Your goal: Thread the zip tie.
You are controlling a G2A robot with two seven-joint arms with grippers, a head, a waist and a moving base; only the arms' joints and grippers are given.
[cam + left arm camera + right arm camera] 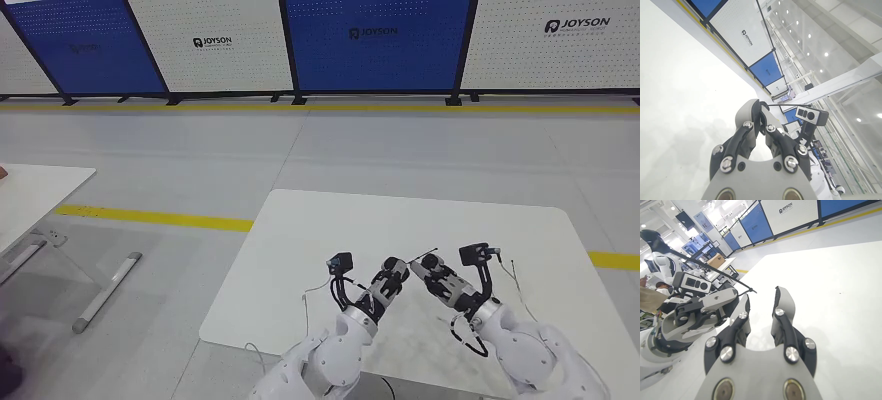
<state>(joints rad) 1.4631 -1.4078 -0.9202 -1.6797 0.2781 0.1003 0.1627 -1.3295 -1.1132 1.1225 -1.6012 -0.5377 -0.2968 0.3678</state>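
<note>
A thin black zip tie (787,104) sticks out sideways from my left gripper (760,106), which is shut on one end of it. In the right wrist view the strap (723,274) runs from the left gripper (734,295) up towards the camera. My right gripper (762,296) is open just beside the left one, with nothing between its fingers. From above, the left gripper (393,268) and the right gripper (430,266) hover close together over the near part of the white table (400,215), with the zip tie (428,252) a fine line above them.
The white table's bare top stretches away beyond both grippers to its far edge (420,197). A second white table (40,190) stands across the floor at the left. Blue and white partition panels (380,45) line the back.
</note>
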